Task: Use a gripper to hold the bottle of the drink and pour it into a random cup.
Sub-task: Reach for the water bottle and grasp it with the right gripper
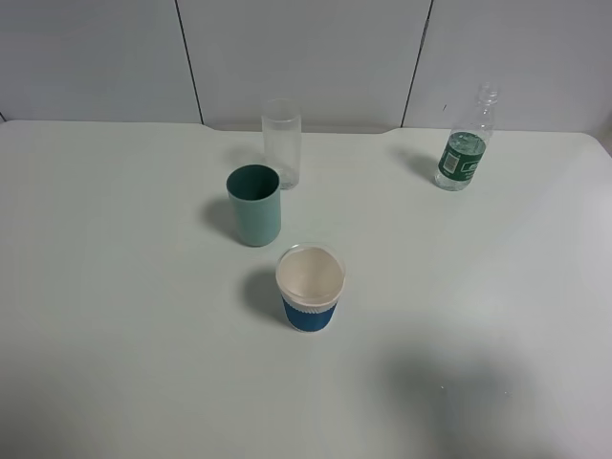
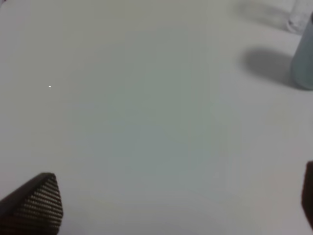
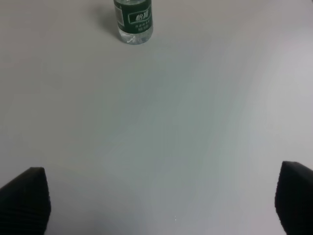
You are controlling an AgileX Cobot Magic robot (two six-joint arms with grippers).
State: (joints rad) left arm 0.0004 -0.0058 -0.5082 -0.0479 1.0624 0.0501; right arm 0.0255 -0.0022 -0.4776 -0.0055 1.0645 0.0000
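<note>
The bottle of the drink (image 1: 466, 153), clear with a dark green label, stands upright at the back right of the white table (image 1: 115, 287). The cup (image 1: 281, 143), a tall clear glass, stands at the back centre. Neither arm shows in the exterior high view. In the right wrist view my right gripper (image 3: 159, 198) is open, its black fingertips (image 3: 24, 200) wide apart and empty, and the bottle (image 3: 133, 19) stands well ahead of them. My left gripper (image 2: 171, 203) is open too, over bare table with nothing between its fingers.
A teal opaque cup (image 1: 254, 206) stands just in front of the glass; its side shows at the edge of the left wrist view (image 2: 304, 63). A white paper cup with a blue sleeve (image 1: 310, 287) sits nearer the table's middle. A panelled wall runs behind the table.
</note>
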